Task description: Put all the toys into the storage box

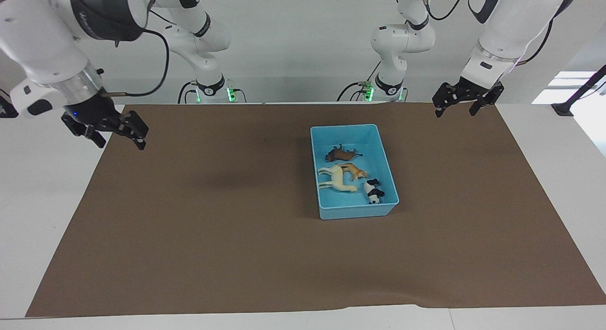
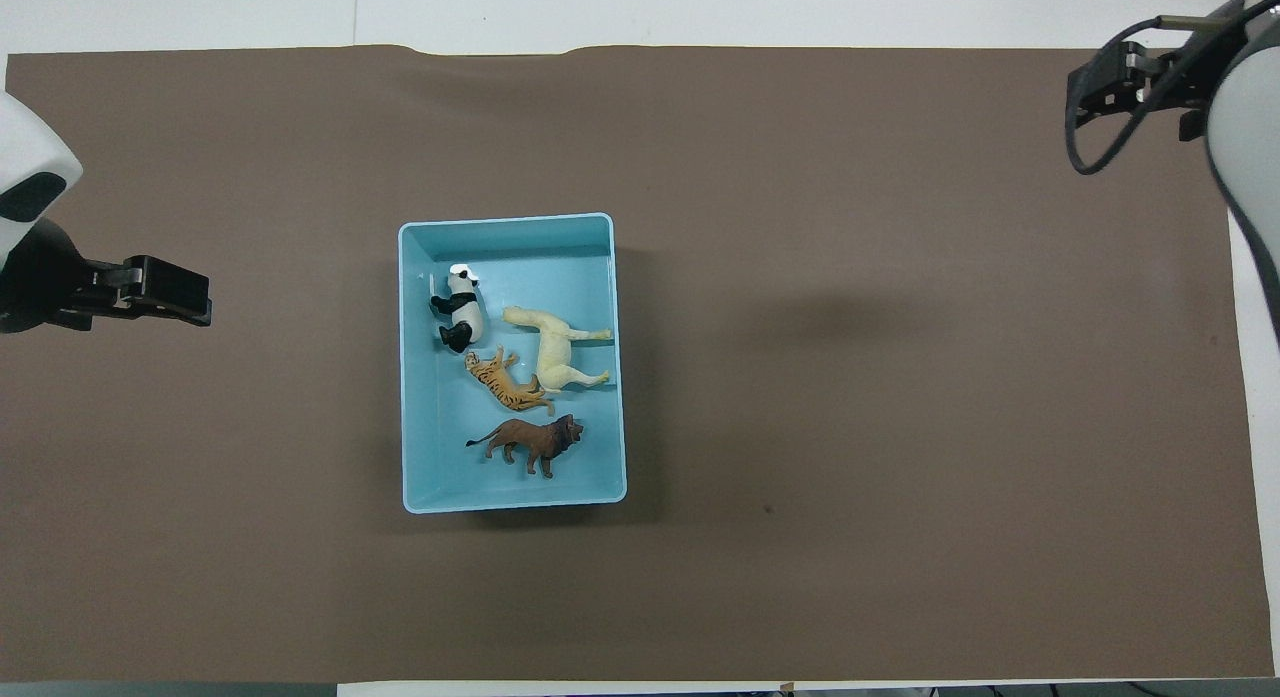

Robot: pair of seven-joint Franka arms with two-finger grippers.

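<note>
Box [image 1: 354, 211] sitting on brown mat [image 1: 213, 226], toward left arm's end. All four toys lying inside: lion [image 2: 530, 442] nearest robots, tiger [image 2: 503, 380] touching llama [image 2: 555, 349], panda [image 2: 458, 309] farthest. Nothing blocking box. Left gripper [image 1: 466, 102] hanging over mat's end, fingers apart, empty. Right gripper [image 1: 116, 131] hovering over mat's other end, fingers apart, empty.

Both arms are built of glossy white rounded shells with black joint bands and dark grey panels. Black cables loop loosely from the upper links, and a silver metal ring sits at each wrist. The matte black two-finger left gripper [image 1: 465, 102] and its right twin [image 1: 120, 131] are blocky and angular. Green lights glow at the white round bases — two on each.
</note>
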